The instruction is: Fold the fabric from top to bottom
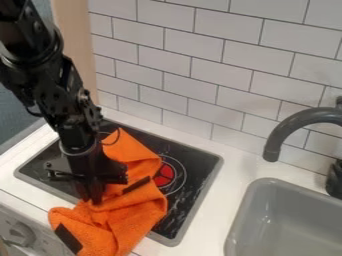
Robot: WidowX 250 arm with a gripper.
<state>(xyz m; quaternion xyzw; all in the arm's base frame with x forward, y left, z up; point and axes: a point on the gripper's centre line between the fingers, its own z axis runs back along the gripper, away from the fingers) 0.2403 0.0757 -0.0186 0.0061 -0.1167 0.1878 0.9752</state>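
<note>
The black gripper (91,197) points down over the lower left part of the stove, its fingers close together and shut on a bunched part of the orange fabric (137,212). Creases spread through the cloth around the fingertips. The fabric's upper end runs up behind the gripper to a narrow corner, and its lower end lies across the stove's front edge and the counter. Two dark patches show on it, one near the middle and one at the lower left. The arm hides part of the cloth.
Under the fabric is a black stovetop (195,200) with a grey rim and a red-centred burner (164,176). A grey sink (248,212) and a dark curved faucet (287,131) stand at the right. A white tiled wall rises behind, and a stove knob (21,234) is at lower left.
</note>
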